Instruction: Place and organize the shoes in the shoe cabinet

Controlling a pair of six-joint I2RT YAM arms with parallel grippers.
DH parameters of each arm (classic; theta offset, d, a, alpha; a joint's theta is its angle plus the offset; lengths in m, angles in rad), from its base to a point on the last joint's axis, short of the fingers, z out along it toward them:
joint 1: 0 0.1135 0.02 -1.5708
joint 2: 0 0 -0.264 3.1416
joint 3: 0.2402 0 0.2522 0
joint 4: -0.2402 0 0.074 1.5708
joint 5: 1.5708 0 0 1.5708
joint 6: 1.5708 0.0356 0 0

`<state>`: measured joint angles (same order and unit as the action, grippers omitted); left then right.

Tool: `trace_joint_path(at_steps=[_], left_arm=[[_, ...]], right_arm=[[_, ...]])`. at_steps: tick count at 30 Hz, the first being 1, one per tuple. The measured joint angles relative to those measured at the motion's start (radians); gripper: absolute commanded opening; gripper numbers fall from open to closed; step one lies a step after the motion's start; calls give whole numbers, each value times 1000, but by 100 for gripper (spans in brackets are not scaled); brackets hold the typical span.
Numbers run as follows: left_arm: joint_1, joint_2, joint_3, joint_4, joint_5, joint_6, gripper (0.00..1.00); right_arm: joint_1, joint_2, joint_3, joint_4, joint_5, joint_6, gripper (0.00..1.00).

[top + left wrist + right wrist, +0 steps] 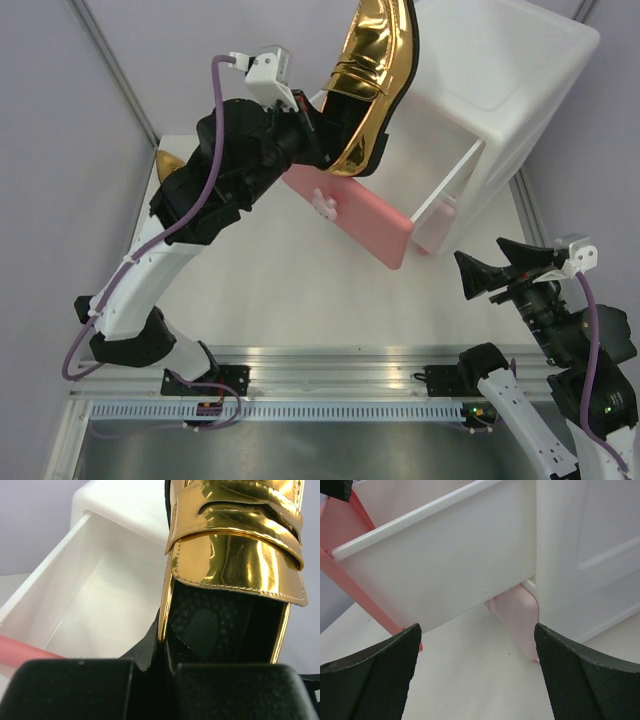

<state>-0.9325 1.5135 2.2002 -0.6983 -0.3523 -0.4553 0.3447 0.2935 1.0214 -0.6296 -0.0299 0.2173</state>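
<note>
Your left hand grips a gold shoe above the shoe cabinet's pulled-out drawer; your right hand gapes empty. Nothing visibly stowed yet.

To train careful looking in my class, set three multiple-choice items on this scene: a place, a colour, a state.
1. The gold shoe in the left end effector is: A) above the open drawer; B) lying inside it; C) beneath it.
2. The drawer front is: A) green; B) pink; C) grey.
3. The right end effector is: A) shut on a shoe; B) shut, empty; C) open, empty.
Answers: A, it hangs over the drawer's hollow; B, pink in the top view; C, its fingers stand wide apart, nothing between.
</note>
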Motion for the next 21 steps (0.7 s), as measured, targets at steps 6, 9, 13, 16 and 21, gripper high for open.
trace_joint_path(at_steps=[6, 9, 13, 16, 21], left_arm=[[-66, 36, 11, 15, -85, 47, 2], [-75, 53, 19, 20, -119, 64, 2], [-88, 75, 25, 27, -195, 77, 2], [-105, 86, 24, 34, -261, 79, 2], [-126, 84, -11, 61, -349, 74, 2]], right_arm=[[0, 0, 0, 0, 0, 5, 98], [0, -3, 0, -2, 0, 8, 98], [0, -19, 0, -14, 0, 16, 98], [0, -34, 0, -21, 1, 24, 98], [0, -54, 0, -34, 1, 31, 98]])
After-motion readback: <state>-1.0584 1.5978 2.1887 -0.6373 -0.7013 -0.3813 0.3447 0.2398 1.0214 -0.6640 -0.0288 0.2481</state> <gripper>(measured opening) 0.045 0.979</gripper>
